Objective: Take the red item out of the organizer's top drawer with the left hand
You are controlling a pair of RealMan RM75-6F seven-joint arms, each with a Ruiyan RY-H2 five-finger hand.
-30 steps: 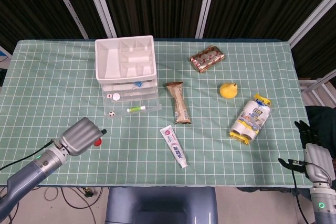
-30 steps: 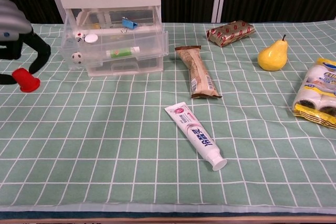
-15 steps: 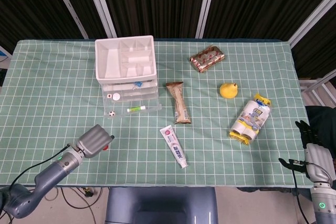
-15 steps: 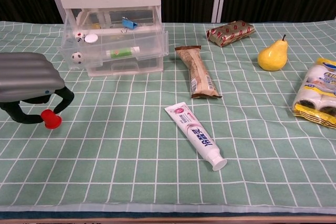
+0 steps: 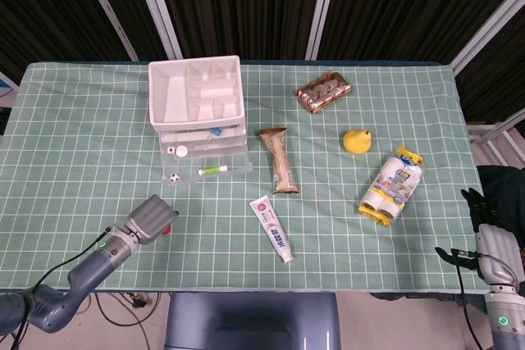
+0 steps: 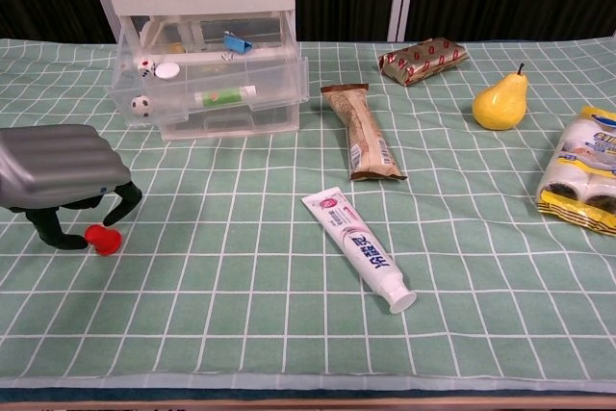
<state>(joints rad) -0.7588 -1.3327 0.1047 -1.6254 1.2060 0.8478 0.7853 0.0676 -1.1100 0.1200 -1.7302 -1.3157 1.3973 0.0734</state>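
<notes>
The small red item [image 6: 101, 238] lies low on the green checked cloth at the near left, and shows red beside the hand [image 5: 167, 229] in the head view. My left hand [image 6: 60, 168] hovers over it with its dark fingers [image 6: 123, 205] curled down on both sides, pinching it against the cloth. The clear organizer [image 6: 202, 36] with a white tray top stands behind the hand [image 5: 197, 112]; one of its drawers [image 6: 231, 93] sticks out forward. My right hand [image 5: 492, 239] hangs off the table's near right corner, holding nothing, fingers apart.
A toothpaste tube [image 6: 358, 249] lies in the middle front, with a brown snack bar [image 6: 363, 132] behind it. A foil-wrapped pack [image 6: 423, 60], a yellow pear [image 6: 500, 103] and a yellow-white package [image 6: 587, 180] sit to the right.
My left hand lowered the red item almost straight down to the cloth. The item now looks tipped over. The right hand has not moved.
</notes>
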